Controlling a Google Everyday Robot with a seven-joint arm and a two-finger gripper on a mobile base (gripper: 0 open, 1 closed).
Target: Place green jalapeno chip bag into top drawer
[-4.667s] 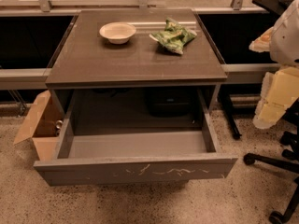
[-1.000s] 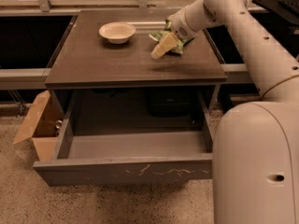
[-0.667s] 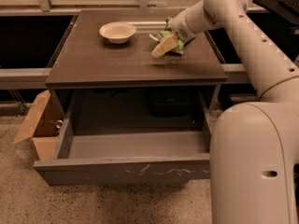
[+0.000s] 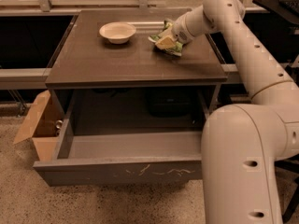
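The green jalapeno chip bag point(image 4: 175, 48) lies crumpled on the back right of the brown table top point(image 4: 117, 64). My gripper point(image 4: 164, 42) has reached in from the right and is down on the bag, covering its middle. The bag still lies on the table. The top drawer point(image 4: 121, 172) is pulled wide open below the table's front edge. Its grey inside holds a dark object at the back and its front panel has pale scratches.
A white round bowl point(image 4: 117, 31) sits on the table left of the bag. A tan cardboard box point(image 4: 33, 127) stands on the floor left of the drawer. The dark object point(image 4: 170, 101) in the drawer sits under the table. My arm's bulky lower link point(image 4: 243, 167) fills the right foreground.
4.7 s ago the arm was off to the right and the bag lay untouched. Over the last second the gripper has stayed on the bag, shifting only slightly.
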